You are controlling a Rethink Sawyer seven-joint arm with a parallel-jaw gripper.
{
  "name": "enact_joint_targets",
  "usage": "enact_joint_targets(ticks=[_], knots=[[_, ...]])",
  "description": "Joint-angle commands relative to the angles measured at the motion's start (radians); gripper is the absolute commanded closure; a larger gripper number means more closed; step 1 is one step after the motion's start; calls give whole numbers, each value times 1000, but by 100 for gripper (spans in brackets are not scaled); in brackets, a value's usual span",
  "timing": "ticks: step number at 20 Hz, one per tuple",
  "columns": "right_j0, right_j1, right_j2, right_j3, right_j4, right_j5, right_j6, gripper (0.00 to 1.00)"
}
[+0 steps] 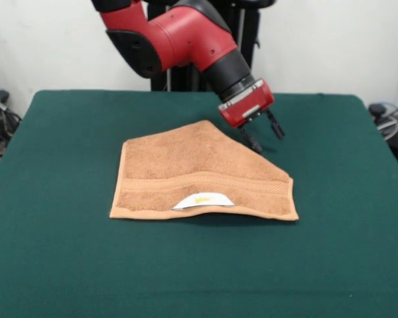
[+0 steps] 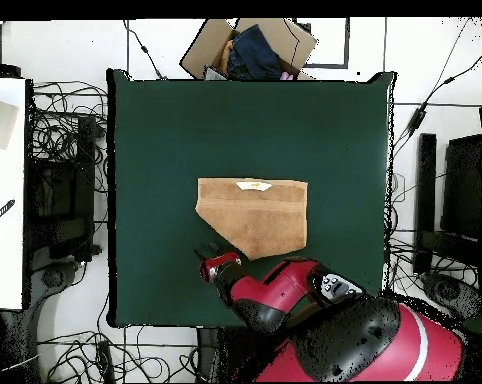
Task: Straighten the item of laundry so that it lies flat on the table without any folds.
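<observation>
Here, by the towel:
Towel (image 1: 202, 173): mid-bench (image 1: 66, 265), one far corner folded in, leaving a slanted edge; banded edge with the white label (image 1: 203, 199) faces the camera in the front view.
Fingers (image 1: 263, 136): spread apart, holding nothing, just off the towel's slanted edge, tips low near the cloth.
Arm (image 1: 186, 33): reaches down from above the towel's far side.
Overhead: fingers (image 2: 209, 256) beside the towel's (image 2: 255, 212) cut corner.
Box (image 2: 250, 48): beyond the bench's edge opposite the robot.

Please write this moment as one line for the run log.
towel: on table, one corner folded in, not flat | label: showing at front edge | gripper: jaws open, beside folded edge, holding nothing
</observation>
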Motion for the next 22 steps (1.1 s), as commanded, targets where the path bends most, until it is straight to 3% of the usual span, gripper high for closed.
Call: enact_joint_targets(ticks=[1,5,12,18,20,22], knots=[[36,70,-28,-141,-93,141,64,0],[56,76,-43,-153,-66,127,32,0],[52,72,-11,-162,-108,157,78,0],[49,67,71,-186,-311,202,334,0],[93,61,63,-220,-431,160,516,0],[127,63,37,-249,-486,104,604,0]])
